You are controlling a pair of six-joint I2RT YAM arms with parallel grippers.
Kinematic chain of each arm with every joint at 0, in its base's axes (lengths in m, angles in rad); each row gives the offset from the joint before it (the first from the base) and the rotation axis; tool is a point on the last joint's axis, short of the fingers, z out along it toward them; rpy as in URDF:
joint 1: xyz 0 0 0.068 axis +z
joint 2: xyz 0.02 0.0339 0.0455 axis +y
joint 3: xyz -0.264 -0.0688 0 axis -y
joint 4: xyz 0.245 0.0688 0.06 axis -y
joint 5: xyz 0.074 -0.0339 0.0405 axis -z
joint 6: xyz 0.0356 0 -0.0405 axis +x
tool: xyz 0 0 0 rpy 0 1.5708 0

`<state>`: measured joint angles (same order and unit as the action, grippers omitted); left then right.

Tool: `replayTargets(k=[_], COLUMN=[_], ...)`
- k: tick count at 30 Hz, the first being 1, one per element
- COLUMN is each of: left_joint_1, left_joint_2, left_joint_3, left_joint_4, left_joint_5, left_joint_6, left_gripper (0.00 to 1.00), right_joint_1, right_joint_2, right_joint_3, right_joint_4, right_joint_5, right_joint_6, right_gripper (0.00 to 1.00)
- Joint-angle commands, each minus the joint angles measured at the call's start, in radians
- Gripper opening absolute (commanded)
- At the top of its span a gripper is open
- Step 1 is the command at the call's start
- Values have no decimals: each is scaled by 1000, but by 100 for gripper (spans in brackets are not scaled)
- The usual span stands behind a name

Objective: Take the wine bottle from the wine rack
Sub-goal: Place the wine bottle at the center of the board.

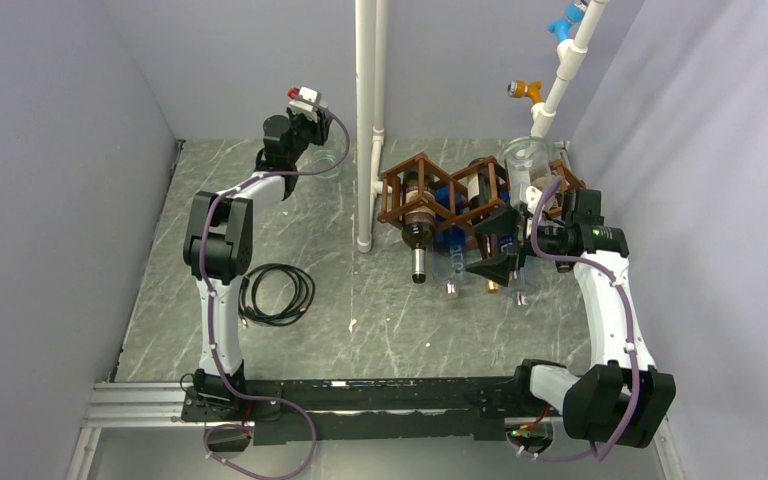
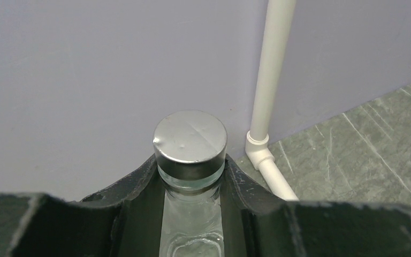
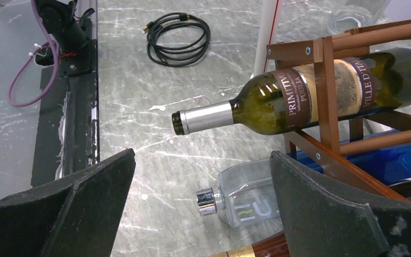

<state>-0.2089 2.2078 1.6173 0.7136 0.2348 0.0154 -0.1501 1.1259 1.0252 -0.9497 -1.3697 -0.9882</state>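
Note:
The brown wooden wine rack (image 1: 400, 190) stands at the back middle-right, with several bottles lying in its cells. A dark green wine bottle (image 1: 418, 235) with a silver capsule sticks out of the left cell; the right wrist view shows it (image 3: 270, 104) in the rack (image 3: 325, 69). My right gripper (image 1: 500, 250) is open (image 3: 202, 155) in front of the rack, above a clear bottle (image 3: 243, 201) and a brown bottle's neck (image 3: 262, 249). My left gripper (image 1: 310, 150) at the back left is shut (image 2: 191, 163) on the neck of a clear glass bottle with a silver cap (image 2: 190, 136).
A black cable coil (image 1: 278, 293) lies on the grey table, also in the right wrist view (image 3: 179, 38). A white vertical pipe (image 1: 365, 120) stands left of the rack and shows in the left wrist view (image 2: 270, 80). A clear glass jar (image 1: 527, 160) stands behind the rack.

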Motion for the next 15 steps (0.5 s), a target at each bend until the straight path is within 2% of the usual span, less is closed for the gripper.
replayTargets(k=[1, 15], left_joint_1=[2, 2], left_joint_2=[-50, -155], left_joint_3=[55, -130], left_joint_4=[233, 271], left_joint_5=[12, 16], left_joint_6=[15, 17], left_gripper=[7, 56], right_joint_1=[-6, -17], right_joint_2=[1, -10], right_joint_3=[-1, -4], right_joint_4=[3, 12], right_joint_5=[-23, -25], right_joint_6=[-35, -28], right_gripper=[99, 99])
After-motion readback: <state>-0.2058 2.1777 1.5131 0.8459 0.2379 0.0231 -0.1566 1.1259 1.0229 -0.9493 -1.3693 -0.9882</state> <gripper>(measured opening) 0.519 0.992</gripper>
